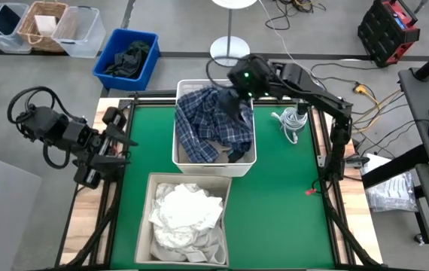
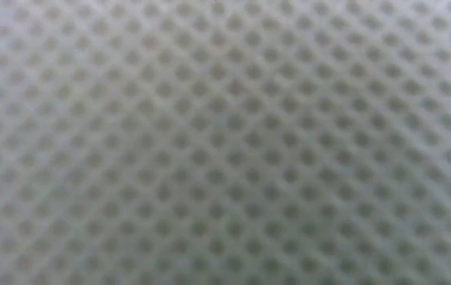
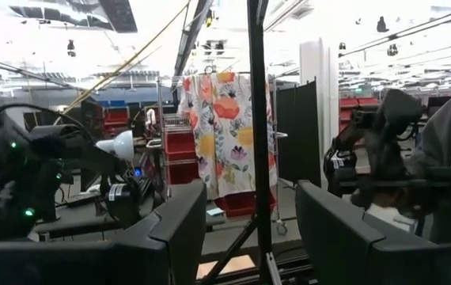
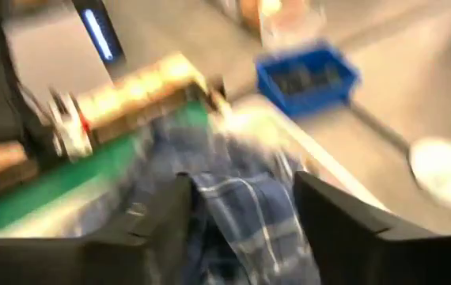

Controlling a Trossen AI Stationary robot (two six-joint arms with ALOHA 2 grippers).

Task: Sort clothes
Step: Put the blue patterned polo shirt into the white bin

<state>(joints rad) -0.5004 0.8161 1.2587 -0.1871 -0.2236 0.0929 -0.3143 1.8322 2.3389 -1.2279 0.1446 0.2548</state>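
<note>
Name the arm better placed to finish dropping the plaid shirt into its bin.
Right. The right gripper hangs over the upper white bin, with the plaid shirt between its fingers. The left gripper waits at the table's left edge.

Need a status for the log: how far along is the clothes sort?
Looks nearly done. White garments fill the near bin; the plaid shirt lies in the far bin. The right gripper is over that bin, fingers apart around the plaid. The left gripper waits open at the table's edge. No loose clothes on the green mat.
</note>
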